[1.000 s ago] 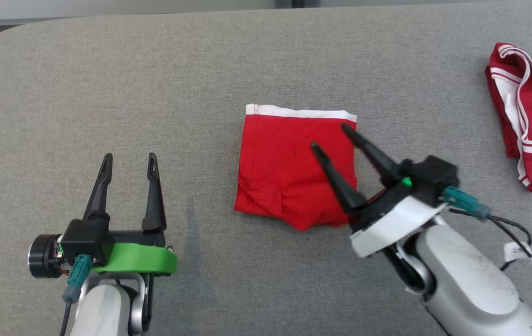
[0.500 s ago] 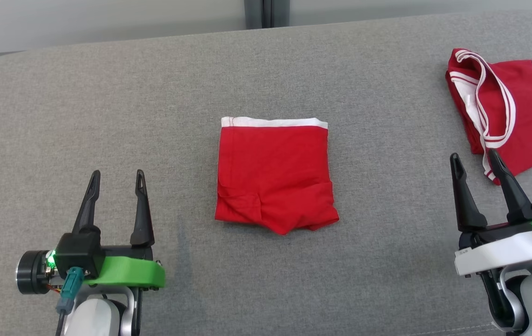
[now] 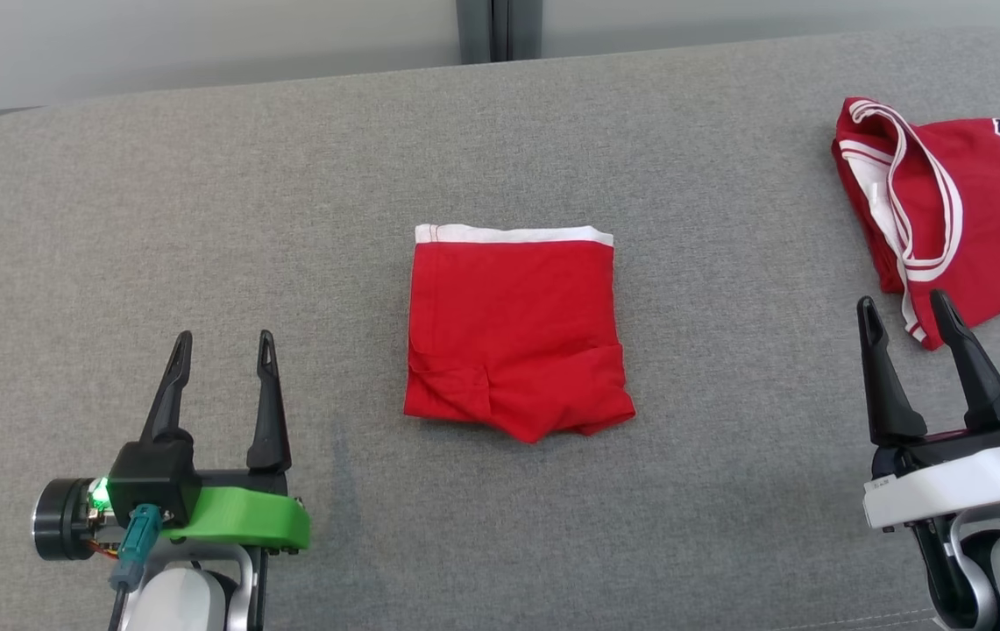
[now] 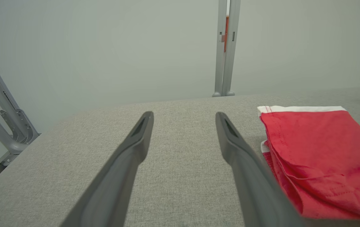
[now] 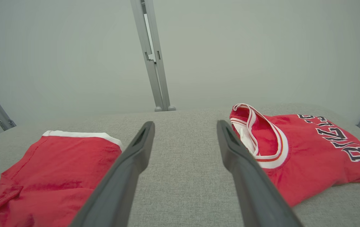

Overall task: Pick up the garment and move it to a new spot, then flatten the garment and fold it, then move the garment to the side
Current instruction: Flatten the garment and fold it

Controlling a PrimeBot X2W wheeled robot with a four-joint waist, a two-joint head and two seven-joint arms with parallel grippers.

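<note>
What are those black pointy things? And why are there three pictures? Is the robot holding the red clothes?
Those are a robot's two hands. The big picture comes from a camera on its head, looking down at a grey padded surface. The left claw and right claw each have two long dark fingers, spread open, holding nothing. The other two pictures come from cameras on its wrists, looking along those fingers. In the middle lies a folded red garment with a white band. On the robot's right lies a rumpled red jersey with letters.
</note>
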